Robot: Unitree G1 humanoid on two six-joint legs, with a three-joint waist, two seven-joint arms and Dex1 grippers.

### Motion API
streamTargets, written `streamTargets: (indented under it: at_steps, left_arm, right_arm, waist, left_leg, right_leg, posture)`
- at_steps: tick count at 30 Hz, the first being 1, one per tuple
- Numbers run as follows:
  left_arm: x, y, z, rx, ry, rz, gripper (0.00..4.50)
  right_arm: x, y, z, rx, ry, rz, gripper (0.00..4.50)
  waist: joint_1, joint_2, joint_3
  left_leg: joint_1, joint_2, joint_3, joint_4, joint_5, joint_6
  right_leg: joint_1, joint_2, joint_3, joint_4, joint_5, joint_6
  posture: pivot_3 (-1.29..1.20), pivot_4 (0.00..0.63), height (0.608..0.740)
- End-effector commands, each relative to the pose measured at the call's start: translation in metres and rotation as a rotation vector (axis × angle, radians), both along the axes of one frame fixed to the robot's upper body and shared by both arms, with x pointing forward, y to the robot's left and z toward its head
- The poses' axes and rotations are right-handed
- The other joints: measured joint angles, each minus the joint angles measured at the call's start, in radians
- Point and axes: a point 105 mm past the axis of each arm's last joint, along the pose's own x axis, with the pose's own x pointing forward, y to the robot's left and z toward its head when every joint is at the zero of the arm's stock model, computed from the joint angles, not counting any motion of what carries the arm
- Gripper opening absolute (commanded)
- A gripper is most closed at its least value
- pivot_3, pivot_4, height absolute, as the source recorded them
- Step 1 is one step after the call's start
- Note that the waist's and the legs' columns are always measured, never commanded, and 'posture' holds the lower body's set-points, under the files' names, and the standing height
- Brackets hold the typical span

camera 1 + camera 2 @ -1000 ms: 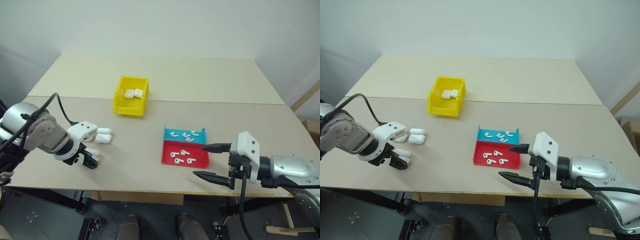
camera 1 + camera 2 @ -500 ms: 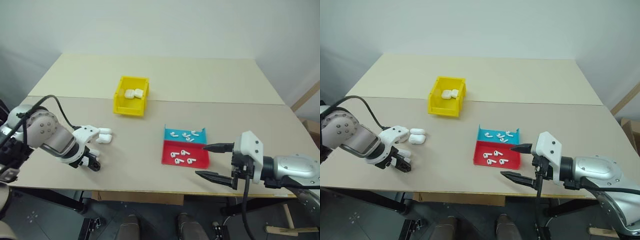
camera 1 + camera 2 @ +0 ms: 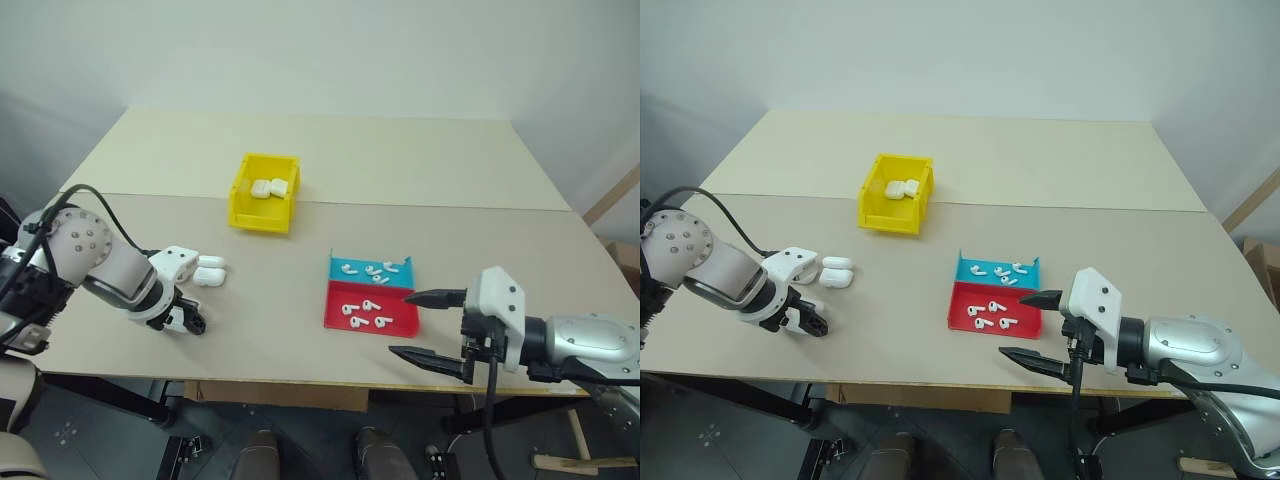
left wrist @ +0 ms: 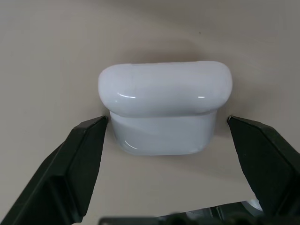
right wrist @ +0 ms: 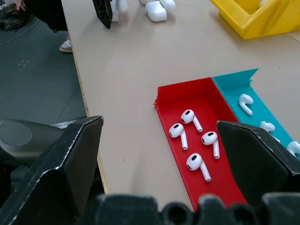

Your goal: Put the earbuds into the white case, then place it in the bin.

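Two grippers, both spread wide and holding nothing. Left gripper points down with its jaws either side of a glossy white rounded case lying on the beige tabletop. Right gripper hovers just beside the red-and-blue tray of tiny white earbuds. Small yellow plastic bin sits further back.

Earbuds in red tray
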Motion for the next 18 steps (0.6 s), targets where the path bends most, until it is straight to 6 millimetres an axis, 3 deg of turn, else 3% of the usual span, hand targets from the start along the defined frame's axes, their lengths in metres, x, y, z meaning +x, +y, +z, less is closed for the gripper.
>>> streamTargets:
  at_steps: [1, 7, 11, 14, 18]
  left_arm:
    - [0.001, -0.002, 0.005, -0.023, -0.008, 0.006, 4.47]
    - [0.003, -0.003, 0.010, -0.023, -0.025, 0.008, 2.77]
    - [0.006, -0.005, 0.017, -0.019, -0.075, -0.005, 2.77]
    - [0.007, -0.012, 0.033, -0.036, -0.173, -0.072, 2.77]
    - [0.003, -0.023, 0.068, -0.198, -0.404, -0.166, 2.77]
  right_arm:
    - [-0.002, 0.002, 0.010, 0.013, -0.037, 0.006, 4.50]
    - [-0.001, 0.001, 0.010, 0.014, -0.040, -0.004, 4.50]
    - [0.000, 0.002, 0.010, 0.019, -0.044, -0.002, 4.50]
    - [0.002, 0.001, 0.010, 0.023, -0.049, -0.008, 4.50]
    - [0.007, 0.000, 0.008, 0.030, -0.056, -0.013, 4.50]
  waist:
    - [0.000, 0.000, 0.000]
    - [-0.001, 0.000, 0.000]
    - [-0.001, 0.000, 0.000]
    - [-0.001, -0.001, 0.000]
    - [-0.009, -0.001, 0.000]
  left_leg:
    - [0.000, 0.000, 0.000, 0.000, 0.000, 0.000]
    - [-0.001, 0.000, 0.000, 0.000, 0.000, 0.000]
    - [-0.001, 0.000, 0.000, 0.000, 0.000, 0.000]
    - [-0.002, 0.000, 0.000, 0.000, 0.000, 0.000]
    - [-0.003, 0.000, 0.001, 0.000, 0.000, 0.000]
  right_leg:
    - [0.000, 0.000, 0.000, 0.000, 0.000, 0.000]
    - [-0.001, 0.000, 0.000, 0.000, 0.000, 0.000]
    - [-0.001, 0.000, 0.000, 0.000, 0.000, 0.000]
    - [-0.002, 0.000, 0.000, 0.000, 0.000, 0.000]
    - [-0.003, 0.000, 0.000, -0.001, 0.000, -0.001]
  posture:
    - [0.00, 0.150, 0.740]
    - [0.00, 0.150, 0.740]
    - [0.00, 0.150, 0.740]
    - [0.00, 0.150, 0.740]
    - [0.00, 0.150, 0.740]
